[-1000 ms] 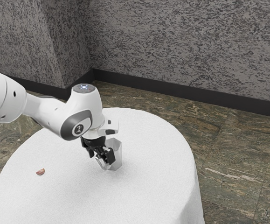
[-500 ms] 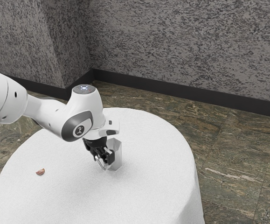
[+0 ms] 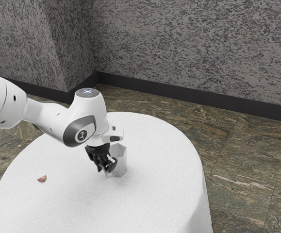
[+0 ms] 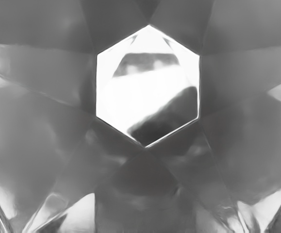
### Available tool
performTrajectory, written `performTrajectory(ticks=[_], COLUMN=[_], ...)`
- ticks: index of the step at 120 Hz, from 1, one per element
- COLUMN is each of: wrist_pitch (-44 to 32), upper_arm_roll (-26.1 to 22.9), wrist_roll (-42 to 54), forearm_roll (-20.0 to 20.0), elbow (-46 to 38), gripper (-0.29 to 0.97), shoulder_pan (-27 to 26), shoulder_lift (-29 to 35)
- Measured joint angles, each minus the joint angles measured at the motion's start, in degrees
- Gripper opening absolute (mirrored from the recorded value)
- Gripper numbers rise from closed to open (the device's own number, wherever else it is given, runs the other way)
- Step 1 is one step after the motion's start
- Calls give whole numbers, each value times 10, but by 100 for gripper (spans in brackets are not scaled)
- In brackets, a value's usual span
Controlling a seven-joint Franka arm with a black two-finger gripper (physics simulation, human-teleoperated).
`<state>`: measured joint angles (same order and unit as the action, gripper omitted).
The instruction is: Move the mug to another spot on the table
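One mug (image 3: pixel 121 161), faceted and silvery, six-sided inside. One small reddish-brown thing (image 3: pixel 42 178), too small to name. One round desk (image 3: pixel 155 194), draped in white cloth. One white arm (image 3: pixel 48 119), with one black gripper (image 3: pixel 107 167) at its end.

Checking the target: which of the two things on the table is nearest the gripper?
The silvery faceted mug, right at the gripper; the small reddish piece lies far off toward the exterior view's left.
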<state>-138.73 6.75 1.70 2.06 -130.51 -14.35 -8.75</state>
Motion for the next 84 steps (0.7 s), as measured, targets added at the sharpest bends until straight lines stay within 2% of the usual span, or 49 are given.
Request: performTrajectory(ticks=[30, 84], wrist_pitch=[-10, -136], upper_arm_roll=[1, 11], wrist_roll=[-24, -51], forearm_roll=[8, 24], elbow=[4, 4], gripper=[8, -1], shoulder_pan=[0, 2], shoulder_lift=[5, 19])
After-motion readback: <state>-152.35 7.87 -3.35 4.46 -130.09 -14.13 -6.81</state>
